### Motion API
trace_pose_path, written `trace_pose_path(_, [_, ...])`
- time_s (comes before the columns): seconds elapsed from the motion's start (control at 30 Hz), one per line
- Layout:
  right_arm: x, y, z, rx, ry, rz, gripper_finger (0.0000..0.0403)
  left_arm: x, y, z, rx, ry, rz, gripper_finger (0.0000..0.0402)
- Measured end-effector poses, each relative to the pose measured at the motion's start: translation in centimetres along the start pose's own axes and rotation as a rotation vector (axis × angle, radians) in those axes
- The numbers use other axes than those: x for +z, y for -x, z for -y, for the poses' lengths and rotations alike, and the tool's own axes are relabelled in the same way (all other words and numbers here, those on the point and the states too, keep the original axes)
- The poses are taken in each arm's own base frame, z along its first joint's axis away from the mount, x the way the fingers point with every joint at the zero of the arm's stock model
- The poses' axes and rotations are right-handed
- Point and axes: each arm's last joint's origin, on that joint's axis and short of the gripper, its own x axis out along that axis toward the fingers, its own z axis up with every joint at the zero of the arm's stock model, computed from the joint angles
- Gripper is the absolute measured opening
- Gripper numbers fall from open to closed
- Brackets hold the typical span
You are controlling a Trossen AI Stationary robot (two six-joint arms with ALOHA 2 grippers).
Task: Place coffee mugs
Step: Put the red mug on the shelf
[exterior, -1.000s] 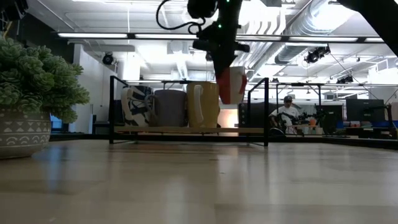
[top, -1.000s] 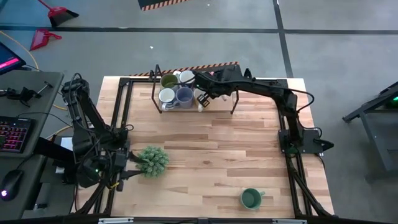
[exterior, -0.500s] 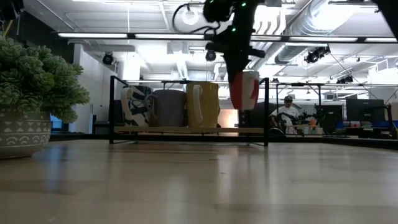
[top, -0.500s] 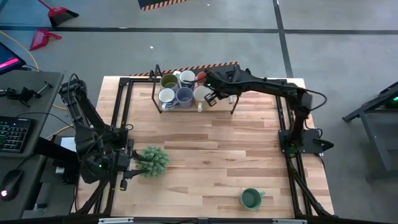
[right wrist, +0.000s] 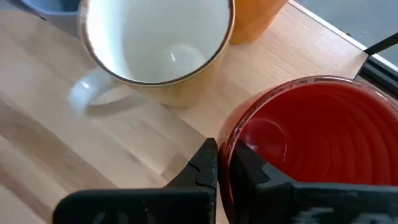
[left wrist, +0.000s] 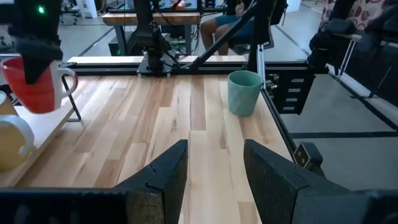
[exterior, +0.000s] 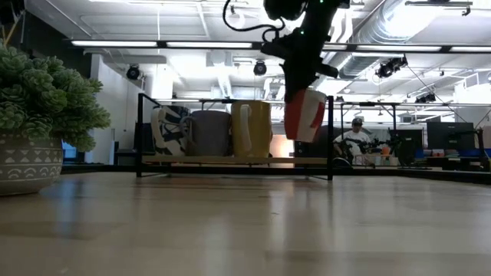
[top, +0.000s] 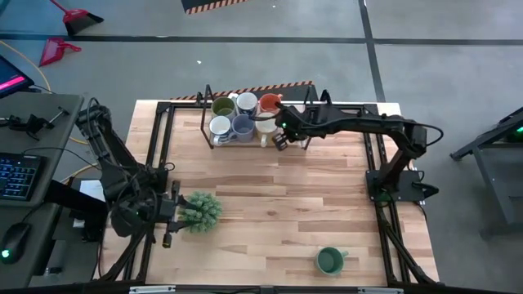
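the right pincer [right wrist: 219,163], pinching the rim of the red mug [right wrist: 311,143] above the rack [exterior: 230,160] on the counter [top: 270,204], could knock the cream mug [right wrist: 155,43] just beside it if lowered off-line, while the left pincer [left wrist: 214,165] waits spread near the plant [top: 200,211].

You see the table [top: 270,204] from overhead; the low view looks level toward twelve o'clock, sharing the rack [top: 245,122].
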Motion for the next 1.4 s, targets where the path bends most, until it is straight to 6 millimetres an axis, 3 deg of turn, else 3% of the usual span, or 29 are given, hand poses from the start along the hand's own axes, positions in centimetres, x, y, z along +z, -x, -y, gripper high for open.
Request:
trace_pose_path(0.33, [0.5,-0.6,-0.2,0.016,-0.019,0.036,0.0000,0.5,-0.6,-0.2,-0.029,0.018,0.006,0.0145])
trace_pose_path(0.67, [0.3,-3.3,-1.1,0.006,-0.006,-0.002,0.0000,0.7,-0.7,-0.2,-0.041,0.016,0.011,0.0145])
trace_pose_path(1.4, [0.5,-3.7,-0.4,-0.022,-0.014,-0.023,0.0000,0.7,-0.7,-0.2,-0.041,0.009,0.013,0.0145])
